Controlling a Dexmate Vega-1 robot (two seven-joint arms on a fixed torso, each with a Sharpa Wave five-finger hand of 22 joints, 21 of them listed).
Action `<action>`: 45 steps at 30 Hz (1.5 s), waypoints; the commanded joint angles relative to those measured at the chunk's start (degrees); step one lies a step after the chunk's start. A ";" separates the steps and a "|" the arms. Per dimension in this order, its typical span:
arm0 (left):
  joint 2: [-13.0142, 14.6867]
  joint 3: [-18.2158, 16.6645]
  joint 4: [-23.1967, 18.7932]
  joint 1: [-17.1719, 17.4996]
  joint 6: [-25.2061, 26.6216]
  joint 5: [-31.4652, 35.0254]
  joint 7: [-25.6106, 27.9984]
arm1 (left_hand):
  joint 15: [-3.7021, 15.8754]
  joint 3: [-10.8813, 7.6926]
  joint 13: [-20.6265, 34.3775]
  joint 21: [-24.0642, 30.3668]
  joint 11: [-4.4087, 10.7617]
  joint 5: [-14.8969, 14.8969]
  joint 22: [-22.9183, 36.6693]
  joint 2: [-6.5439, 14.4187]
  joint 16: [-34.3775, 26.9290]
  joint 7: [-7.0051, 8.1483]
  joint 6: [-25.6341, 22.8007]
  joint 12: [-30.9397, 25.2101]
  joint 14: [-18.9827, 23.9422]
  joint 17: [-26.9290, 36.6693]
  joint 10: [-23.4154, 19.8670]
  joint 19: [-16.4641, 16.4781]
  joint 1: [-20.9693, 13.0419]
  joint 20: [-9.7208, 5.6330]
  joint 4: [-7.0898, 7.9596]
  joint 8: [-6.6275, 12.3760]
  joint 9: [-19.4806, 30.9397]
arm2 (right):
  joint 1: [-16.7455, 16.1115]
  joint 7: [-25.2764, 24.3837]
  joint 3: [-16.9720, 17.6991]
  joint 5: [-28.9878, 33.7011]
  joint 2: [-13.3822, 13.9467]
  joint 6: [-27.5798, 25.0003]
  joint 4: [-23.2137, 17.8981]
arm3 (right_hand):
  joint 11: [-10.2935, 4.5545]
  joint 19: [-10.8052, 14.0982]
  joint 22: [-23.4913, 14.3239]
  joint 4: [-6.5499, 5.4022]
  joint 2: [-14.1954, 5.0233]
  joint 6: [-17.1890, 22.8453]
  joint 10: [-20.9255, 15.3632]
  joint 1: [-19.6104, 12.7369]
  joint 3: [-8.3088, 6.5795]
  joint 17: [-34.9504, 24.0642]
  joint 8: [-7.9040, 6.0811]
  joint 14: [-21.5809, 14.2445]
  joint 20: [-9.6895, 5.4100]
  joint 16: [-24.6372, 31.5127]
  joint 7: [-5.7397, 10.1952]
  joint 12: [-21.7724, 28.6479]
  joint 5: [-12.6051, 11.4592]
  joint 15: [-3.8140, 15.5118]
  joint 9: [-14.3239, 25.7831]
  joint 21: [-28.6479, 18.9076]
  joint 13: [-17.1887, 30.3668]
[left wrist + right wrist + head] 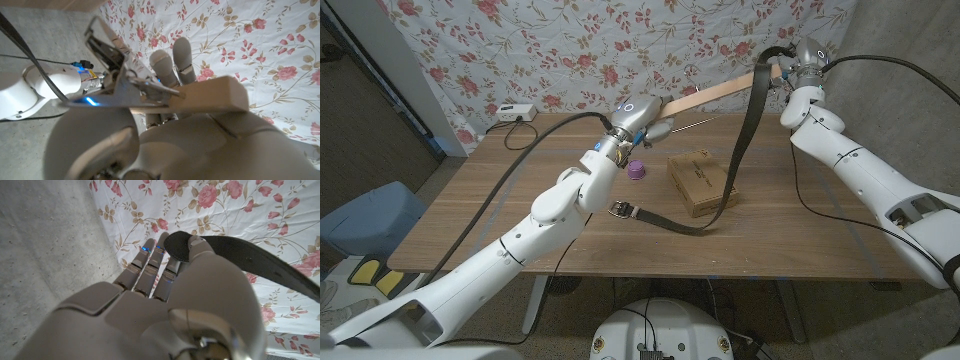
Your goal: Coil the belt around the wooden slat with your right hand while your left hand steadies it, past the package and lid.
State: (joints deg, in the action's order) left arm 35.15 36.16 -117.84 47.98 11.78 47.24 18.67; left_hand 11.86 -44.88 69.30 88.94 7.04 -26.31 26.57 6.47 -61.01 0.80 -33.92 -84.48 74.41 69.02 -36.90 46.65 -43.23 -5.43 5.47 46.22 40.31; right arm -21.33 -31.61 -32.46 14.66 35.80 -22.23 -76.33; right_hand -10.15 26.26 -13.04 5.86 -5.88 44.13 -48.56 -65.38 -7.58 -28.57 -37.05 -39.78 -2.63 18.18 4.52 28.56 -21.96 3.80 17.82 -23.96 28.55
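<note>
Table [520, 215]: brown wood, set against a wall hung with a white cloth [570, 50] printed with pink roses; grey floor to either side, a white power strip [514, 112] at the table's far left edge.

Package [698, 180]: tan cardboard box lying on the table right of centre, closed, so its contents cannot be told.

Lid [637, 170]: small, purple, on the table just left of the package.

Wooden slat [720, 93]: pale strip held above the table, slanting from the left hand up to the right hand.

Belt [745, 130]: black, hanging from the slat's high end down past the package, its buckle end lying on the table in front.

Left hand [638, 125]: fingers closed around the slat's lower end.

Right hand [790, 70]: raised at the slat's upper end, thumb pinching the belt's tip against the straightened, close-set fingers [150, 267].
</note>
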 commanded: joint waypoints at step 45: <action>-5.77 4.78 4.60 -9.44 8.19 -3.17 -4.43 | 0.08 -3.07 0.81 0.39 0.34 -0.24 0.13 2.68 -0.02 -0.27 0.67 -0.67 0.44 0.43 -0.15 0.45 1.60 -3.95 3.43 1.29 -0.51 | -29.21 -5.06 7.63 -16.01 3.00 15.85 -6.98 | 0.50 -0.99 0.26 -0.57 -1.25 4.38 -1.22 -1.35 1.34 -0.59 -4.49 0.12 -2.39 -1.54 2.50 -0.75 -0.92 9.25 9.99 -1.37 0.67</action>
State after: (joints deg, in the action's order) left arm 29.49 39.20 -114.20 41.41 17.26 42.95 17.40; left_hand 11.86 -44.64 69.79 89.00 7.01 -26.30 26.56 6.59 -60.79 0.63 -33.31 -84.73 74.42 69.11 -36.87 46.65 -43.36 -5.43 5.71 47.21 39.73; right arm -43.94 -36.04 -26.18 1.54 38.19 -9.50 -81.24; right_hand -9.82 25.58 -12.77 5.16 -6.80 44.78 -49.45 -66.45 -6.54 -28.89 -37.17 -39.79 -2.55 16.85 4.70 27.88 -22.48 3.80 17.82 -24.84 29.11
